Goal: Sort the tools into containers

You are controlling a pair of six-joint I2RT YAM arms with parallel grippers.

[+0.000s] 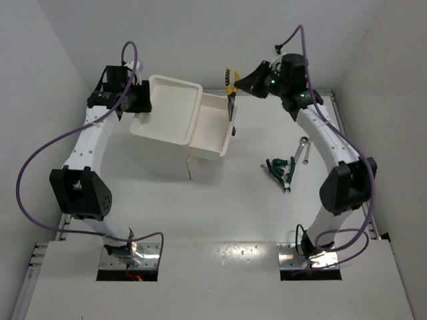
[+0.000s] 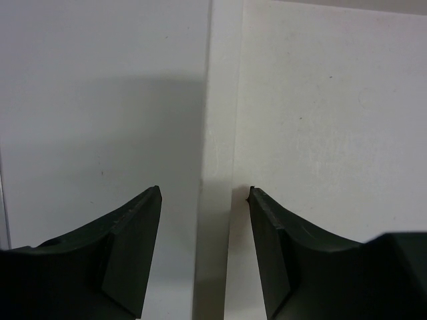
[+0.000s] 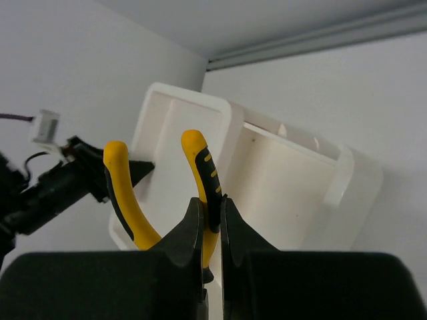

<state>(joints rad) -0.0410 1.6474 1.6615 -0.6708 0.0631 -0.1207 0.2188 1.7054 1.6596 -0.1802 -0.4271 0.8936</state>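
My right gripper (image 1: 241, 85) is shut on the yellow-handled pliers (image 1: 231, 90) and holds them in the air above the pulled-out drawer (image 1: 212, 130) of the white drawer unit (image 1: 160, 150). In the right wrist view the fingers (image 3: 200, 230) pinch one yellow handle (image 3: 200, 167), and the other handle (image 3: 123, 193) hangs free. My left gripper (image 1: 139, 100) is open at the left rim of the top tray (image 1: 175, 107). In the left wrist view its fingers (image 2: 137, 253) straddle the white rim (image 2: 217, 133). The green-handled pliers (image 1: 280, 167) and two silver wrenches (image 1: 303, 150) lie on the table at the right.
The open drawer juts right, its dark handle (image 1: 235, 130) facing the right arm. White walls enclose the table on the left, back and right. The second wrench is seen beside the first.
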